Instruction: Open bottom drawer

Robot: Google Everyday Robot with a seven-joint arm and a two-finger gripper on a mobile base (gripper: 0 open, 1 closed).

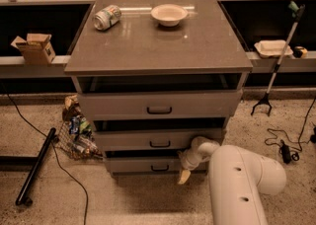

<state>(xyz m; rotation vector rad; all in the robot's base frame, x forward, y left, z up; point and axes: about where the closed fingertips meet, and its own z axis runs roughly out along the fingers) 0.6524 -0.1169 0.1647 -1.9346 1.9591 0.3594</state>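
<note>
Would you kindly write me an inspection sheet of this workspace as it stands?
Surface: grey cabinet top, carrying two items.
Job's things: bottom drawer, lowest of three; its black loop handle is not held.
Clutter: drink can on its side and a bowl on top; bag of litter on the floor by the cabinet.
Grippers: gripper low at the bottom drawer's front, right of the handle.
Cables: black cable on the floor at left; second cable at right.
Surroundings: cardboard box and tray on side ledges, reacher stick leaning, black pole on the floor.
</note>
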